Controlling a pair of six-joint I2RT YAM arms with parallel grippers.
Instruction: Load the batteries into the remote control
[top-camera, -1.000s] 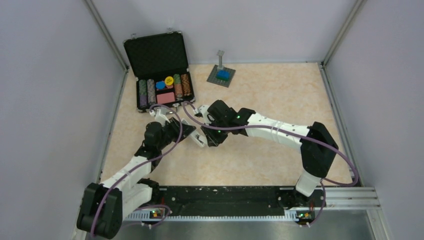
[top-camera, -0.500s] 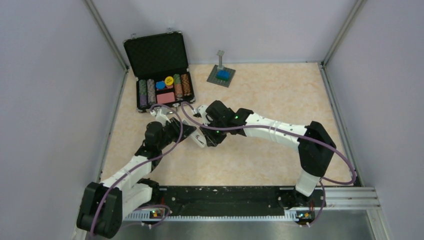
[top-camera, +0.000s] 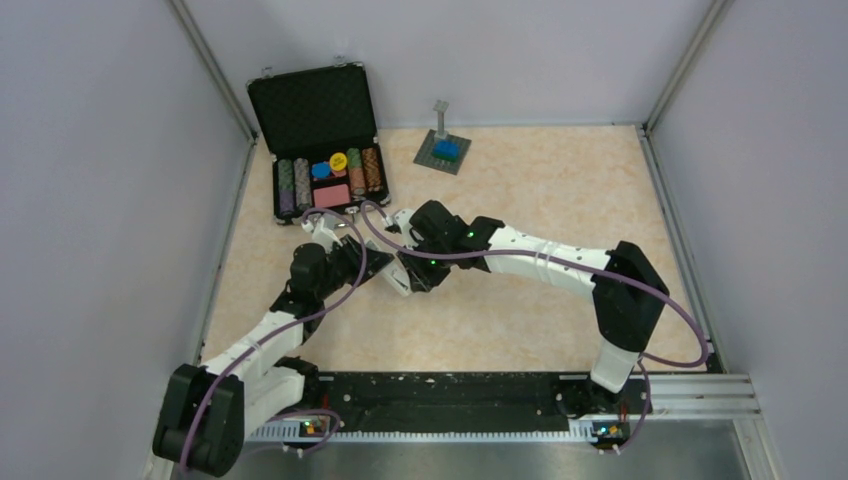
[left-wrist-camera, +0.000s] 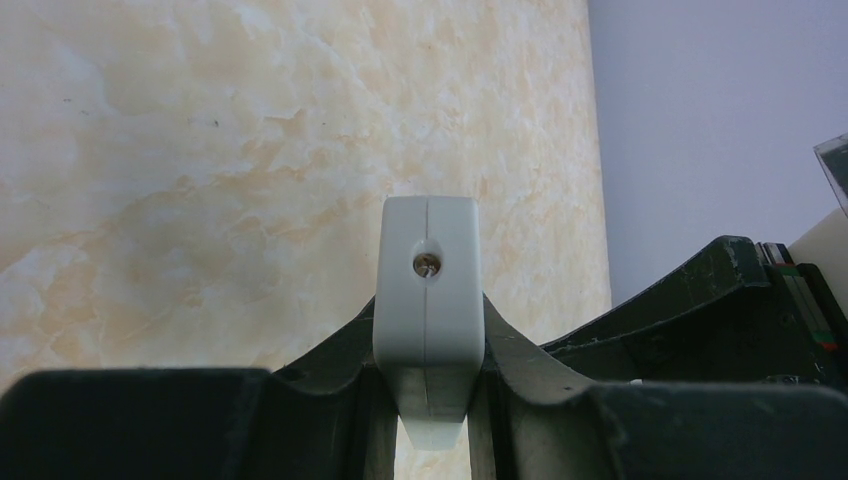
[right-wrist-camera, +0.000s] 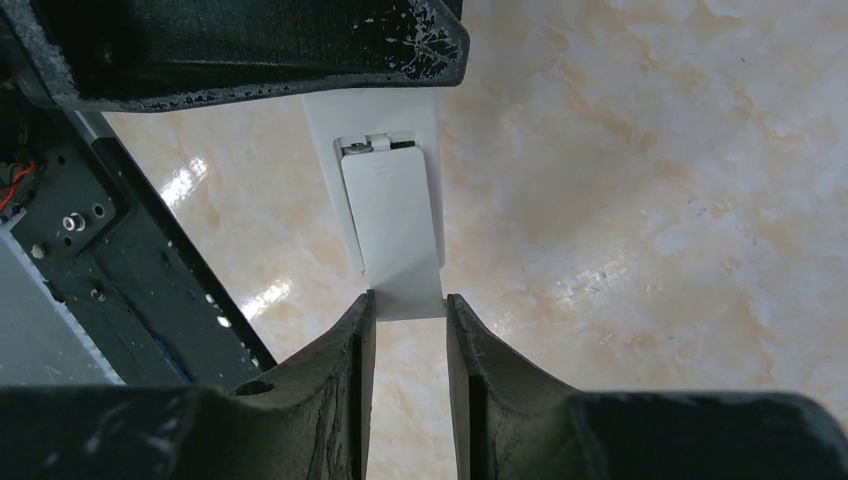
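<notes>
We find the remote control (left-wrist-camera: 427, 290) over the table (top-camera: 540, 190), left of centre, between the two arms. The left gripper (left-wrist-camera: 428, 338) is clamped near one end and the right gripper (right-wrist-camera: 407, 302) is clamped on the battery cover. The remote's plain back faces the right wrist camera, with a cover panel (right-wrist-camera: 388, 215) lying along it. An open chip case (top-camera: 322, 150) stands behind, with a grey plate (top-camera: 432, 155) to its right.

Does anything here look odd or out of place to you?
On the remote control, gripped by the left hand, the back cover plate leaves a small gap at its far end, so it seems not fully seated. Nothing else stands out.
</notes>
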